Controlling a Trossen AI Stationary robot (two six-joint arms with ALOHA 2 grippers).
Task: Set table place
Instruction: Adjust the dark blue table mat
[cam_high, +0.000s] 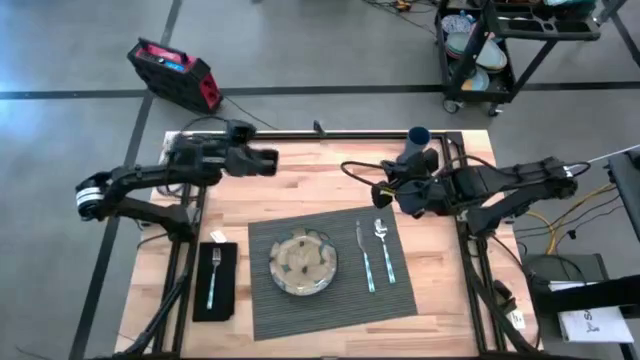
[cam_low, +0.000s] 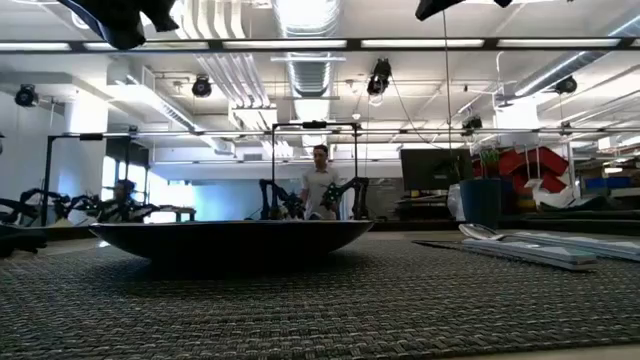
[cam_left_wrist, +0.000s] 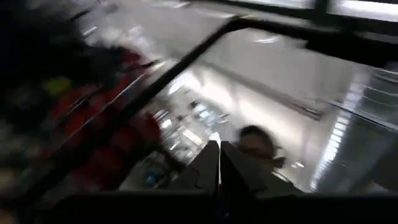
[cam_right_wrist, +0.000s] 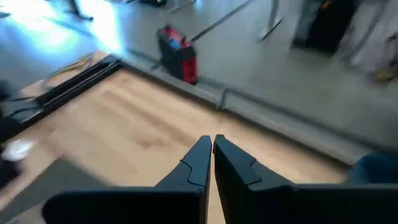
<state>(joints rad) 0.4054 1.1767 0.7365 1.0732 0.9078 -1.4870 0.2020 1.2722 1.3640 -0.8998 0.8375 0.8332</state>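
The desk (cam_high: 300, 180) is a pale plank top of light wood, framed by black metal rails. On it lies the placemat (cam_high: 395, 300), a dark grey ribbed rectangle with a coarse woven weave that fills the foreground of the low view. A round silvery plate (cam_high: 304, 263) with a shallow, upturned rim sits on the mat's left half. To its right lie a slim knife (cam_high: 365, 258) and a spoon (cam_high: 384, 250), side by side on the mat, both with shiny heads and pale bluish handles. Left of the mat, just apart from it, a black cloth napkin (cam_high: 226, 290) lies flat as a narrow rectangle, and a fork (cam_high: 214, 274) rests along it. A dark blue cylindrical cup (cam_high: 419, 136) stands upright near the desk's far edge, beyond the mat and close to the right arm.

The left tool (cam_high: 272, 160) hangs above the far left part of the desk, its two dark tapered fingers (cam_left_wrist: 208, 163) pressed together on nothing. The right tool (cam_high: 378, 197) is raised above the bare wood just beyond the mat's far right corner, fingers (cam_right_wrist: 200, 163) likewise together and empty.
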